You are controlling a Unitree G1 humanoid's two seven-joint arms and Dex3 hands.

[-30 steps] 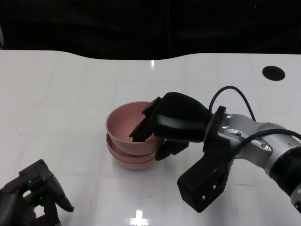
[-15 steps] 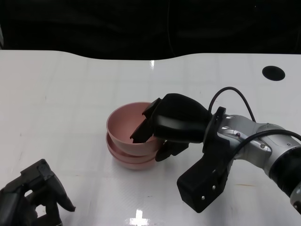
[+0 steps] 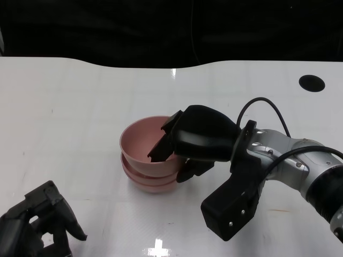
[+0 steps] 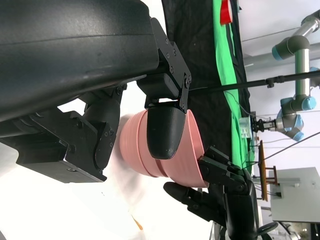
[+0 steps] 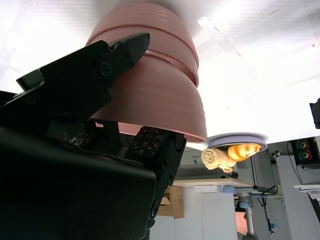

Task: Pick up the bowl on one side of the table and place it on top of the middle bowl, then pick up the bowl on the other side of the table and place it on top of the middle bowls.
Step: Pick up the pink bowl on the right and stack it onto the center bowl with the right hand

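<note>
Pink bowls are stacked at the table's middle. The top bowl [image 3: 140,144] sits slightly tilted in the two lower bowls [image 3: 153,183]. My right hand [image 3: 201,139] grips the top bowl's right rim, with fingers inside it and the thumb against its outer wall. The right wrist view shows the same hold on the top bowl [image 5: 155,100], with the right hand [image 5: 75,150] around it. My left hand [image 3: 37,225] is low at the near left corner, far from the stack, and holds nothing. In the left wrist view the stack [image 4: 195,160] lies beyond the left hand [image 4: 100,100].
A round black hole [image 3: 311,82] is in the table at the far right. A dark backdrop [image 3: 171,27] runs along the table's far edge. A black cable [image 3: 262,104] loops over my right forearm.
The top bowl has not moved in my right hand's grip. My left hand has stayed at the same height near the near edge.
</note>
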